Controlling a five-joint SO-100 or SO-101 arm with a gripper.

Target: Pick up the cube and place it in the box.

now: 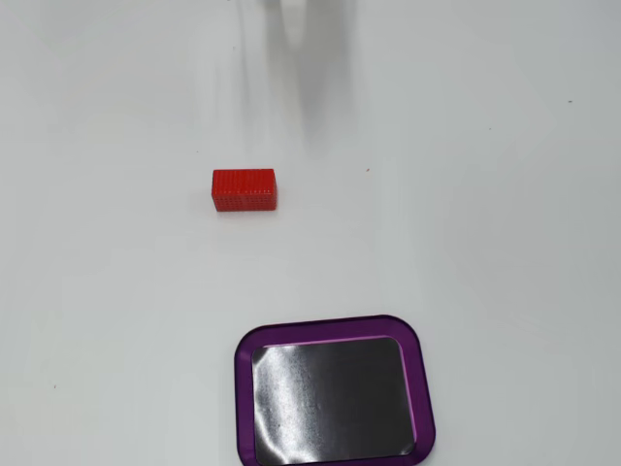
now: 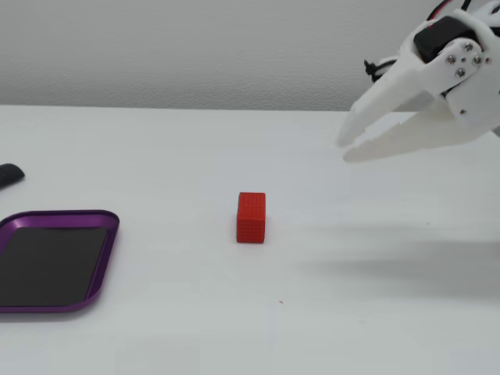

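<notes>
Your claw (image 2: 344,150) hangs empty, fingers slightly parted, raised to clear the cube (image 2: 251,217), which sits on the surface, well apart from the box (image 2: 100,258).

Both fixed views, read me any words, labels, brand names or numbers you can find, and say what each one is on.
None: no readable text, number or sign shows in either fixed view.
The cube has only a ribbed red surface.
The box has a plain purple rim and a bare black base.
The gripper is plain white, with screws but no label.
The dark object at the left edge carries no legible marking.
</notes>
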